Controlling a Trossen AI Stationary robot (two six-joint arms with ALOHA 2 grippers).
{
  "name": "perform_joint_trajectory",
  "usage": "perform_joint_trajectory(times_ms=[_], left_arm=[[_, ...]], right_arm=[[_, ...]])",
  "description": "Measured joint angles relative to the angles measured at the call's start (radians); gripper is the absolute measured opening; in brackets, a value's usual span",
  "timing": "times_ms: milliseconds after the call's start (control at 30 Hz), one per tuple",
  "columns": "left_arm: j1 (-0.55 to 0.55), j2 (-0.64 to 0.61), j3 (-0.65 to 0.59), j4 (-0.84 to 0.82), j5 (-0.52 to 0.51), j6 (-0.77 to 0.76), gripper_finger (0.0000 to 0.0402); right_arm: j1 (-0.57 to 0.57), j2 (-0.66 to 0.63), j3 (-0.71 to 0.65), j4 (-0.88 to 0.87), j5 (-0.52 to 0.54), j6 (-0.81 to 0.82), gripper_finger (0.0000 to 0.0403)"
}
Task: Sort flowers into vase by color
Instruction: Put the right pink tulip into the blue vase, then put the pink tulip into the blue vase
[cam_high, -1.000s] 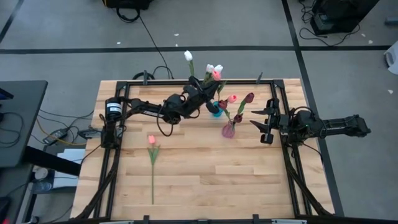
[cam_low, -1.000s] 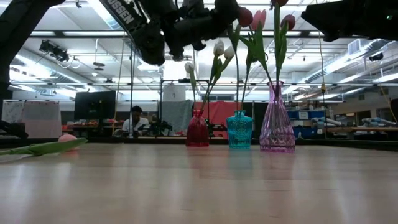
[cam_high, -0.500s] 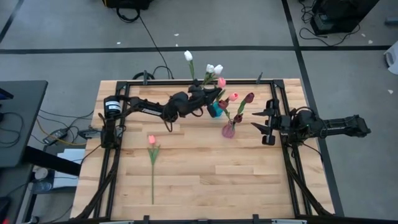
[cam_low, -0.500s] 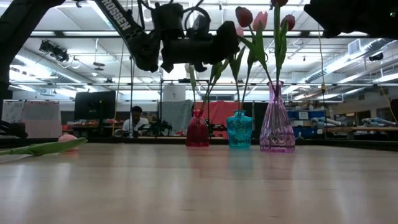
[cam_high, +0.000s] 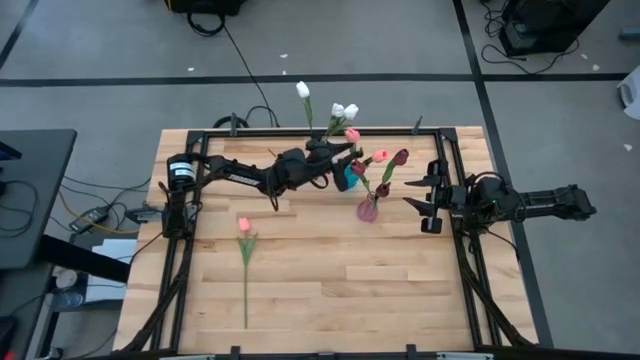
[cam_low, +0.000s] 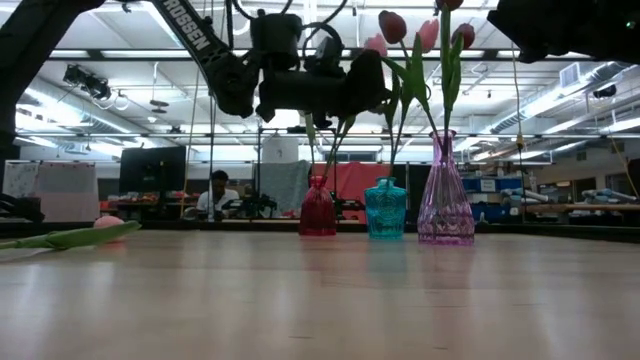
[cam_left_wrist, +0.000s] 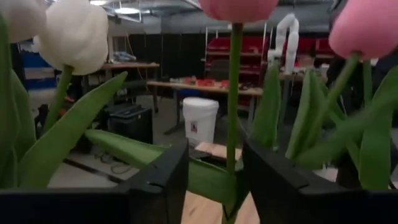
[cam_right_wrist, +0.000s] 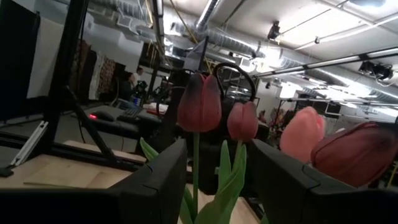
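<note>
Three vases (cam_low: 388, 208), roughly eight tulips (cam_high: 303, 90) in them, one pink tulip (cam_high: 244, 226) on the table (cam_high: 330, 280)

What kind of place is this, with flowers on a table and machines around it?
Most likely a robotics lab or workshop. Two dark robot arms are mounted on a wooden table on a taped concrete floor, and behind the vases the low view shows a person at a workbench under exposed ceiling ducts and strip lights.
</note>
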Motion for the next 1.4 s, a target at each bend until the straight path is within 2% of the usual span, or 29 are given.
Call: perform_joint_trajectory(times_ms=[267, 500, 667, 767, 933, 1067, 1167, 1267, 1400], left_arm=[[-0.034, -0.164, 0.0, -0.302, -0.018, 0.073, 0.017], [-0.112, -0.293, -0.007, -0.603, -0.161, 0.107, 0.017], [-0.203, -0.384, -0.09, -0.774, -0.278, -0.007, 0.017], [-0.262, -0.452, -0.139, -0.906, -0.346, -0.175, 0.017], [-0.353, -0.53, -0.149, -1.283, -0.348, -0.649, 0.017], [-0.44, -0.535, -0.148, -1.562, -0.229, -1.045, 0.017], [-0.513, -0.511, -0.148, -1.724, -0.154, -1.277, 0.017], [-0.577, -0.489, -0.148, -1.817, -0.098, -1.436, 0.017], [-0.63, -0.479, -0.148, -1.845, -0.054, -1.578, 0.017]], right_arm=[[0.0, 0.0, 0.0, -0.005, 0.015, 0.0, 0.0185], [0.0, 0.0, 0.0, -0.005, 0.017, 0.002, 0.0185], [0.0, 0.0, 0.0, -0.005, 0.017, 0.008, 0.0185], [0.0, 0.0, 0.0, -0.006, 0.017, 0.008, 0.0185], [0.0, 0.0, 0.0, -0.01, 0.021, 0.007, 0.0185], [0.0, 0.0, 0.0, -0.018, 0.045, 0.005, 0.0185], [0.0, 0.0, 0.0, -0.027, 0.076, 0.002, 0.0185], [0.0, 0.0, 0.0, -0.03, 0.088, 0.0, 0.0185], [0.0, 0.001, 0.0, -0.031, 0.088, 0.0, 0.0185]])
